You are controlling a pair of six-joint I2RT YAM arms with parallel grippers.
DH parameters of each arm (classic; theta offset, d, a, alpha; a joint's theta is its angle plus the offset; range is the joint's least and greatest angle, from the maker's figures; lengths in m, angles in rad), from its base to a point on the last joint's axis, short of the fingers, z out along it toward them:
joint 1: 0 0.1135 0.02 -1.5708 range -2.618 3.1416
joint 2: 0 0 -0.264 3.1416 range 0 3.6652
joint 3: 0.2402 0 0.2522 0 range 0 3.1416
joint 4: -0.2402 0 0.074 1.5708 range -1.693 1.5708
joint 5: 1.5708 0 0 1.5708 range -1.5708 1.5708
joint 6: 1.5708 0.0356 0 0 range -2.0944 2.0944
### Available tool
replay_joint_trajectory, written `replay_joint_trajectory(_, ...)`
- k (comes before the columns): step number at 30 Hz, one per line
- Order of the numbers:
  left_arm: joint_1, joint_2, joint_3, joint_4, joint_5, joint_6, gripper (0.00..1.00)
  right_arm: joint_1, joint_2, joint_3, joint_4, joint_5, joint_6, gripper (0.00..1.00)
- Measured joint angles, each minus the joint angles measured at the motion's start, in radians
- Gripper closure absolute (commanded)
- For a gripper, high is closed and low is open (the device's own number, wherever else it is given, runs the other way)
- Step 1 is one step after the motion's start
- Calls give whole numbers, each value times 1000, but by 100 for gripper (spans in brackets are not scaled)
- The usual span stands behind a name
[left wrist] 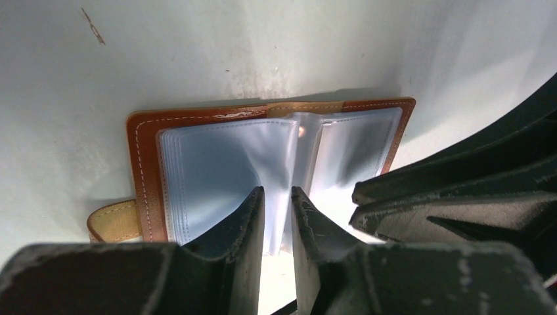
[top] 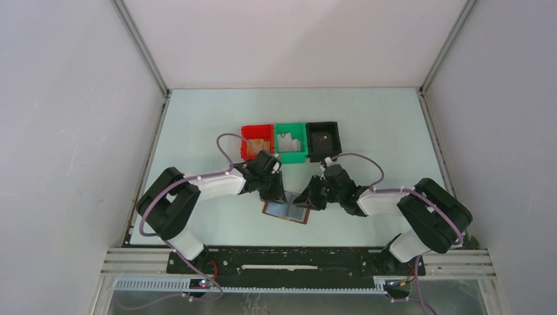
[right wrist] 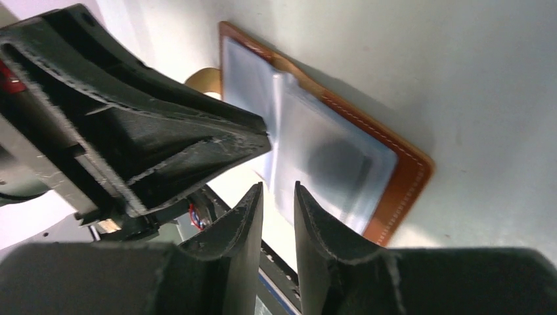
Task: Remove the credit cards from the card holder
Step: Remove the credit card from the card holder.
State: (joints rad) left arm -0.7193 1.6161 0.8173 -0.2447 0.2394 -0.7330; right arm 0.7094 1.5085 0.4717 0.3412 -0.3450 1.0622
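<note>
The card holder (top: 287, 211) lies open and flat on the table, with a brown leather rim and frosted blue-grey sleeves (left wrist: 223, 164). Its tan tab (left wrist: 115, 220) sticks out on the left. No bare credit card shows. A dark grey patch (right wrist: 332, 161) shows through the sleeve of one panel. My left gripper (left wrist: 277, 191) hovers over the holder's middle, jaws a narrow gap apart, with an upright sleeve page behind the gap. My right gripper (right wrist: 278, 187) is just beside it, jaws also a narrow gap apart and empty. From above, the left gripper (top: 274, 194) and the right gripper (top: 307, 199) nearly touch.
A red bin (top: 256, 141), a green bin (top: 291, 142) and a black bin (top: 324, 140) stand in a row just behind the grippers. The red one holds tan blocks. The black base rail (top: 295, 259) runs along the near table edge.
</note>
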Motion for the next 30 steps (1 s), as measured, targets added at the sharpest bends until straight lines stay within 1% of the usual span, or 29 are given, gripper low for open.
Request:
replay_joint_trajectory(5,0,0,0,0,0,0,74,13,3,14,46,-15,15,68)
replay_joint_trajectory(10,0,-1,0,-1,0,0,74,13,2,14,50,-18,21,68)
replay_joint_trajectory(13,0,-23,0,-23,-2,7,73,13,-35,14,4,14,19,66)
replay_joint_trajectory(18,7,-109,0,-90,-27,32,72,12,-199,13,-100,99,6,62)
replay_joint_trajectory(20,18,-139,0,-105,-39,43,72,8,-232,10,-120,114,0,62)
replay_joint_trajectory(24,46,-137,0,-121,-59,57,73,-3,-238,-13,-154,131,-6,61)
replay_joint_trajectory(30,57,-71,0,-126,-80,62,74,-4,-199,-28,-188,129,-5,61)
